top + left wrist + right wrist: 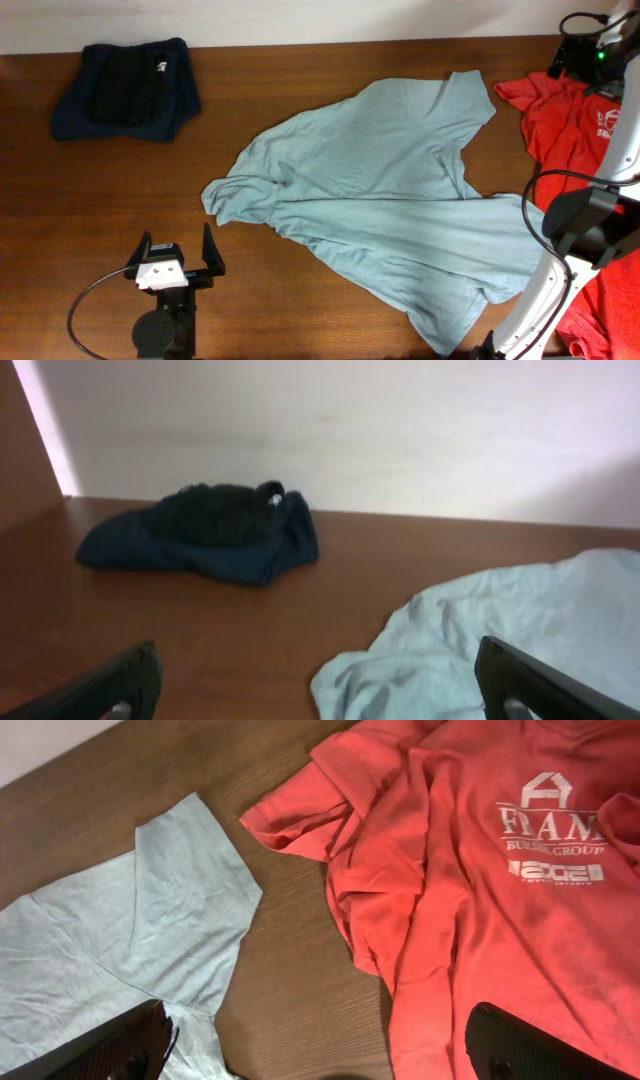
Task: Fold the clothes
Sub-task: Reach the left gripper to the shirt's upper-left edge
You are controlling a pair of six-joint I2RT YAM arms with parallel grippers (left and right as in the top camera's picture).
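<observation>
Though laid out across the counter (300,80), looks barely started: pale blue tee (380,200) rumpled and unfolded, red tee (575,120) bunched at the right edge, jaws apart on left gripper (177,248) and right gripper (320,1060), gripping nothing.

so the pale blue-grey T-shirt (380,180) loses its lower right corner under the right arm (545,285) in the overhead view, can't tell how that hem lies; the coral-red T-shirt (560,120) runs off the right edge there, and the arm covers part of it too; the right gripper (318,1020) I can't make out from above; on its own wrist camera only the ends of the fingers (530,1045) poke in, the rest chopped by the bottom edge; same deal for the left gripper (177,240) on its wrist view; the chest print (550,830) loses the end of its big word at a fold, small lines under it too tiny to read; the white tag (160,66) on the dark navy bundle (125,90) is a blur.
</observation>
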